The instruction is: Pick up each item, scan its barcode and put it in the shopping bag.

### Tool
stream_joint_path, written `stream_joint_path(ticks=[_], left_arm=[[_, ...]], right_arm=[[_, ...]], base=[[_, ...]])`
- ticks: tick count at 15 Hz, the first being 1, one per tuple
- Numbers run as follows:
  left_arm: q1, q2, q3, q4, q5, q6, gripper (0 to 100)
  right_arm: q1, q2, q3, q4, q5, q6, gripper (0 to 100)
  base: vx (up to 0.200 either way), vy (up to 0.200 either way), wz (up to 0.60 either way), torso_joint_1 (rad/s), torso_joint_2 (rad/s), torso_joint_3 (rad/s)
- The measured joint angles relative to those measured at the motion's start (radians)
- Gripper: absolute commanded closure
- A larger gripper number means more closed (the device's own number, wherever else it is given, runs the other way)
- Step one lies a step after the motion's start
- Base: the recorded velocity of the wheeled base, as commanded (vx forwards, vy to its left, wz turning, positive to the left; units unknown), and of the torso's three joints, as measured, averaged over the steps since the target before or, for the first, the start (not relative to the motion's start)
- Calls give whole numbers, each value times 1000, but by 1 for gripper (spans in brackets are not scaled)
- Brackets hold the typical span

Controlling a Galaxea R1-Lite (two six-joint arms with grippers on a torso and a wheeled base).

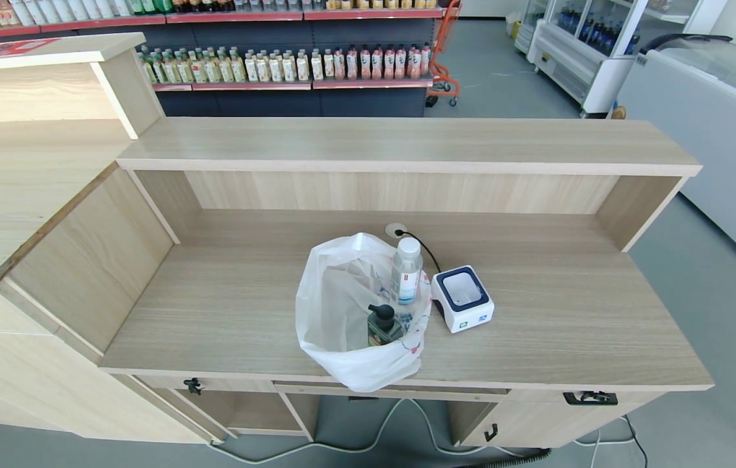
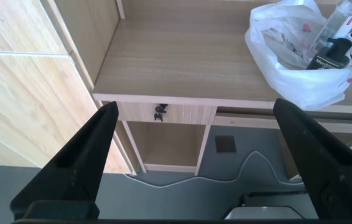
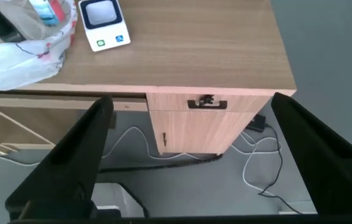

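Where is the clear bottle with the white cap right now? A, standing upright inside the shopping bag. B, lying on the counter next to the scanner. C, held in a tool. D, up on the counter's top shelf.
A: the clear bottle stands upright inside the shopping bag, next to a dark pump bottle.

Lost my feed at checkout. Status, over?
Left hand, right hand open, empty, low before the counter. Clear bottle and pump bottle inside shopping bag, scanner beside it. Nothing blocks the bag.
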Motion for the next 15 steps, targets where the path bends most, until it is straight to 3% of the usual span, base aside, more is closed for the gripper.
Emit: stream_joint_path(ticks=[15], left_arm=[[0, 0, 0, 0, 0, 0, 0]], right_arm=[[4, -76, 0, -10, 0, 192, 0]], base=[[0, 0, 0, 0, 0, 0]])
